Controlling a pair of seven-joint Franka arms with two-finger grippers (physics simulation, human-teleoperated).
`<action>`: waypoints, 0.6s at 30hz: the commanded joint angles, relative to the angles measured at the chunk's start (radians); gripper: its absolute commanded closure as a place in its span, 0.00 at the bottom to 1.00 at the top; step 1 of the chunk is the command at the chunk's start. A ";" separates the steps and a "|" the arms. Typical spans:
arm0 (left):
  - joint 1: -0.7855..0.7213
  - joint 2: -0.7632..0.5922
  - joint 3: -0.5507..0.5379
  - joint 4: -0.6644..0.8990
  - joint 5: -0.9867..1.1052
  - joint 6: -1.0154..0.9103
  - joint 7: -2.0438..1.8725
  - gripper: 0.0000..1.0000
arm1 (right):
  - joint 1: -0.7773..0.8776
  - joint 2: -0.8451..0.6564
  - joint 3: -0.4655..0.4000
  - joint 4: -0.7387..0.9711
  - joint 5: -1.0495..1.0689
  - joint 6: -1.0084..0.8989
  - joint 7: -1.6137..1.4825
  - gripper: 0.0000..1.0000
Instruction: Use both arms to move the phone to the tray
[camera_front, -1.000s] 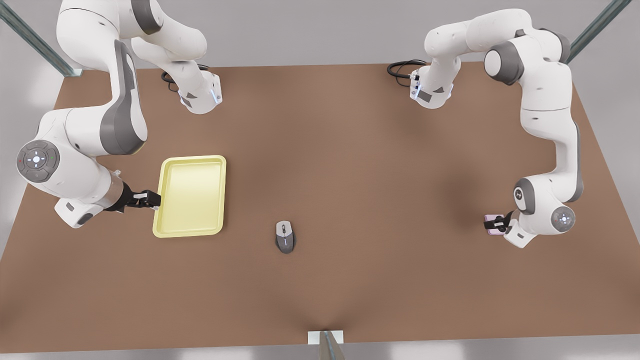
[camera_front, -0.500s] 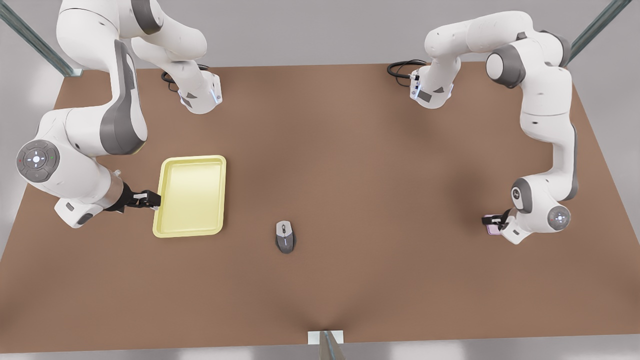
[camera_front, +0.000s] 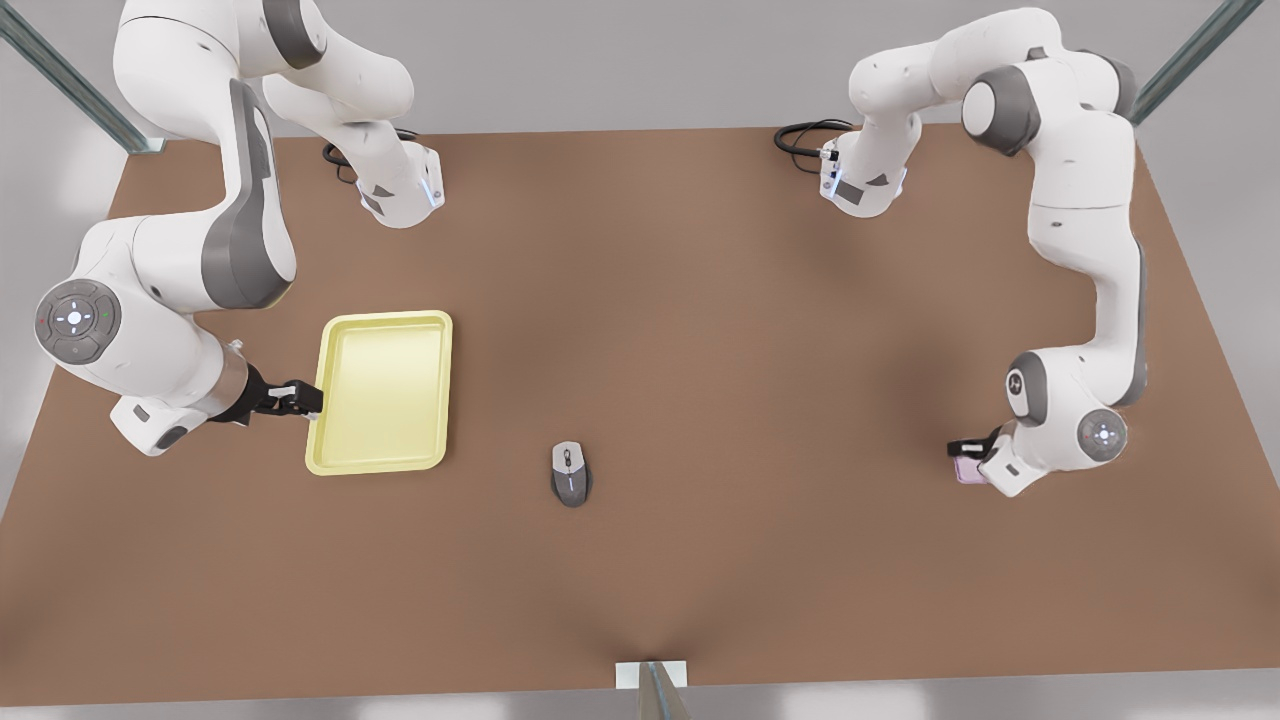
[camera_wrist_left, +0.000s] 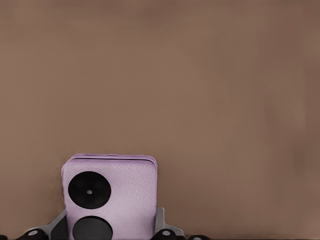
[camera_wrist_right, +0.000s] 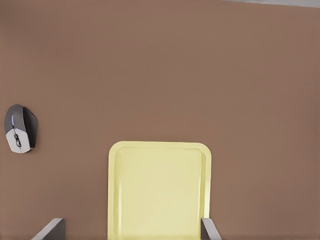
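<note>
The pale pink-lilac phone (camera_front: 964, 469) is held in my left gripper (camera_front: 968, 452), which is shut on it near the front view's right edge of the table. In the left wrist view the phone (camera_wrist_left: 110, 192) shows its two round black lenses, with the left gripper (camera_wrist_left: 109, 231) clamped on its sides. The pale yellow tray (camera_front: 385, 318) lies at the front view's left. My right gripper (camera_front: 300, 398) waits at the tray's outer long edge, open. In the right wrist view the tray (camera_wrist_right: 160, 146) lies ahead and the fingers (camera_wrist_right: 50, 229) stand wide apart.
A grey computer mouse (camera_front: 571, 473) lies on the brown table (camera_front: 720, 300) between tray and phone, also in the right wrist view as the mouse (camera_wrist_right: 21, 134). Black cables (camera_front: 800, 135) coil by the arm bases at the far edge.
My left gripper has carried the phone a little toward the front view's left and slightly nearer the front edge. The right arm and the tray have not moved.
</note>
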 joint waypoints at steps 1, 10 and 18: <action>-0.085 -0.034 -0.026 -0.001 -0.009 -0.047 -0.303 0.28 | -0.002 -0.001 0.000 -0.001 0.001 0.001 0.001 0.00; -0.712 0.033 -0.074 0.195 -0.049 -0.133 -1.220 0.28 | -0.002 -0.001 0.000 0.001 0.002 0.001 0.001 0.00; -0.751 0.093 -0.074 0.065 -0.029 0.099 -1.260 0.28 | -0.002 -0.001 -0.001 -0.001 0.001 0.001 -0.001 0.00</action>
